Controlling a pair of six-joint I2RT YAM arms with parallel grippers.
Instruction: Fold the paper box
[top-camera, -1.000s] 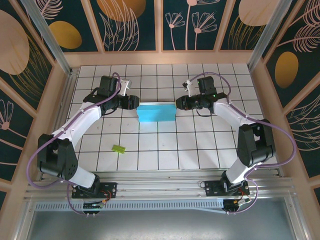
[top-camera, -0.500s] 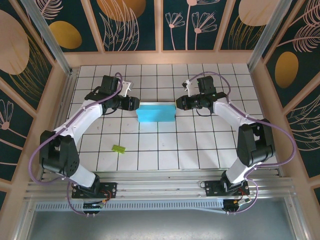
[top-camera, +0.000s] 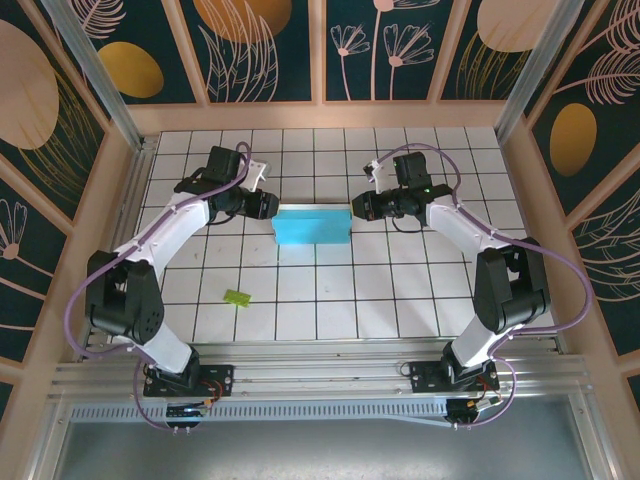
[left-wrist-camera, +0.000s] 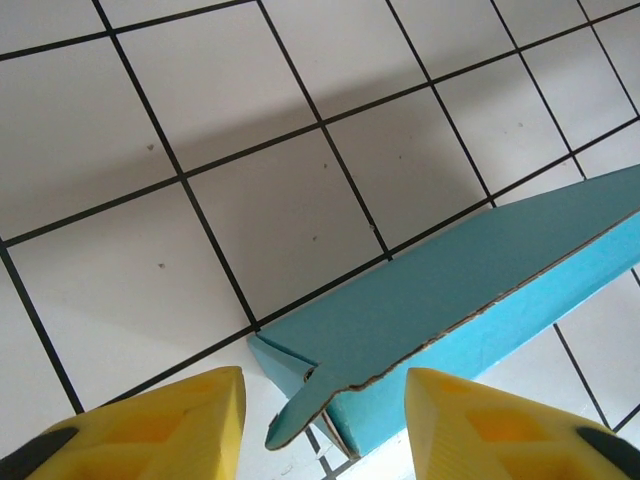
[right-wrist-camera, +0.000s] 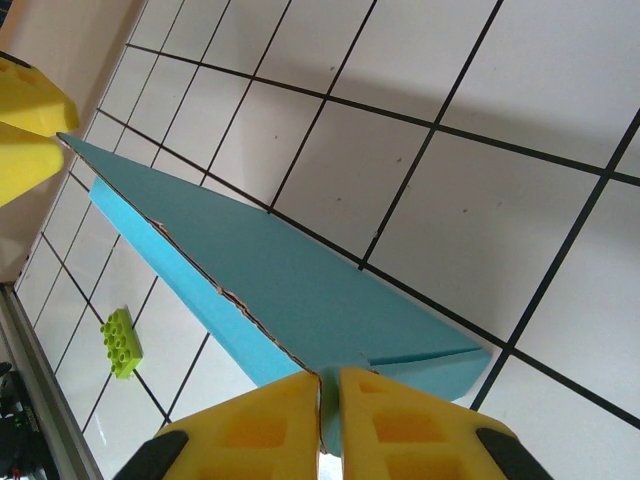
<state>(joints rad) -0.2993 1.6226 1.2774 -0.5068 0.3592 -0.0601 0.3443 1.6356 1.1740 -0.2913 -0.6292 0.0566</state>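
The turquoise paper box (top-camera: 312, 225) stands up from the tiled table (top-camera: 320, 290), stretched lengthwise between the two sets of jaws. The right gripper (top-camera: 355, 208) sits at the box's right end. In the right wrist view its jaws are pressed together on the box (right-wrist-camera: 290, 270), and the thin torn cardboard edge runs straight into the slit between the two yellow pads (right-wrist-camera: 260, 425) of the gripper (right-wrist-camera: 328, 385). From those jaws the box tapers away to its far tip, which ends just beside the yellow pads (right-wrist-camera: 28, 95) of the other arm. The left gripper (top-camera: 268, 206) stands at the box's left end with its jaws apart. In the left wrist view the box (left-wrist-camera: 450, 300) pokes its corner and a small curled flap into the gap of the gripper (left-wrist-camera: 322, 392), and both yellow pads (left-wrist-camera: 180, 420) stand clear of the cardboard on either side. A small lime-green piece (top-camera: 237, 297) lies on the tiles well apart from both sets of jaws, off to the side of the box's long edge (right-wrist-camera: 120, 342).
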